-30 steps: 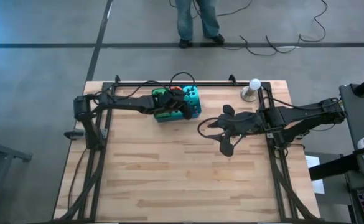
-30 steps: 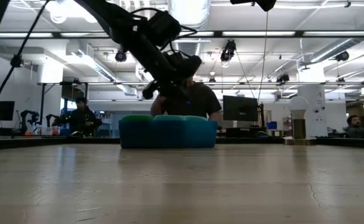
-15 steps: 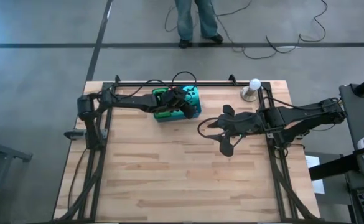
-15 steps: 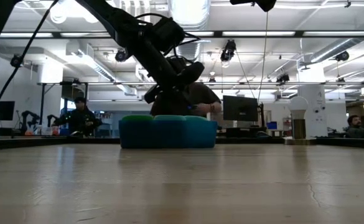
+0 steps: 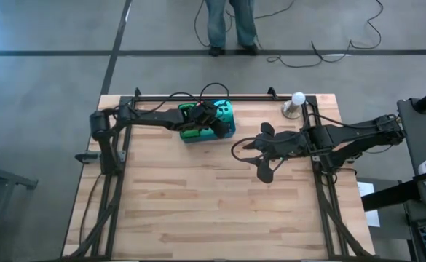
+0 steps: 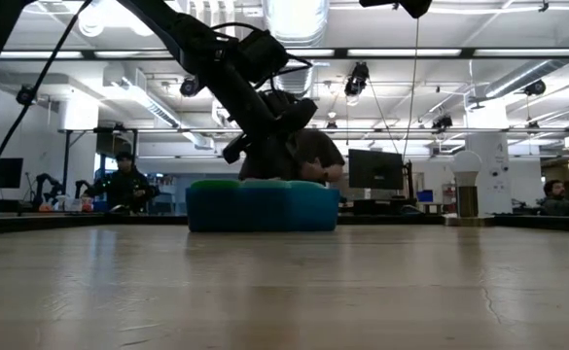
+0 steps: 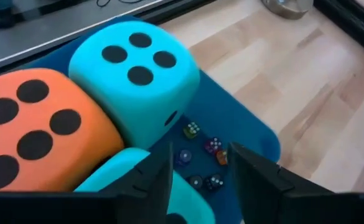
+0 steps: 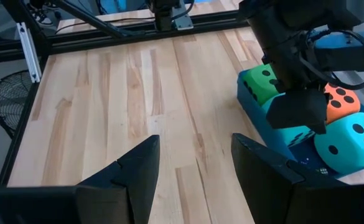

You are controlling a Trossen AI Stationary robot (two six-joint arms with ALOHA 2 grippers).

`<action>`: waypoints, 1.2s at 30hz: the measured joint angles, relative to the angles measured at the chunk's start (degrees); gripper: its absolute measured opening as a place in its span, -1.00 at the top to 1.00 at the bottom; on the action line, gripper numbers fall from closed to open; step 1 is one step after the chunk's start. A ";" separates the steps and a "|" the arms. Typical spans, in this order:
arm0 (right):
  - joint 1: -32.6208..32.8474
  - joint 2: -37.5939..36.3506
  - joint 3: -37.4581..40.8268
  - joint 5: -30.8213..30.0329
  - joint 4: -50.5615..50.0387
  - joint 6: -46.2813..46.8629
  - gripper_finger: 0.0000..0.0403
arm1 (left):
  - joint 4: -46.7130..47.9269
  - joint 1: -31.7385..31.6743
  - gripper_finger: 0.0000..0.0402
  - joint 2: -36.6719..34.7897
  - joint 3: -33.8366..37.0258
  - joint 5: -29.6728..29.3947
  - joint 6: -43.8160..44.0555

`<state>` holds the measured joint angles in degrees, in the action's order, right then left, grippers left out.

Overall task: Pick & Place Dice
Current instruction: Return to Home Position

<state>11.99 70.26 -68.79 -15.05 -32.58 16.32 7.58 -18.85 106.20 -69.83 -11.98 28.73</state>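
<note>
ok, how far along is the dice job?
Done: small dice lie in the blue tray beside the big foam dice. In hand: nothing; left end effector is open above the tray, right end effector open over the table. Left: probably just pulling the left arm off the tray.

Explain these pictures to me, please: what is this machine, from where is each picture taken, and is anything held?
This is a robot with two dark arms at a wooden table. One camera looks straight down, one sits level with the tabletop, and one rides on each wrist. At the table's far side stands a blue tray holding big foam dice, teal, orange and green; small dice lie on its floor. The left gripper hovers open over the tray, holding nothing. The right gripper waits open above bare wood, also empty. A white ball on a stand is near the far right corner.
</note>
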 joint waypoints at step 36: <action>0.11 -18.59 10.74 2.81 8.17 -3.44 0.96 | -1.77 19.97 0.99 -51.36 22.60 1.93 -8.54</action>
<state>12.10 51.67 -58.05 -12.24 -24.40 12.87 5.81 1.12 54.85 -47.23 -10.04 20.19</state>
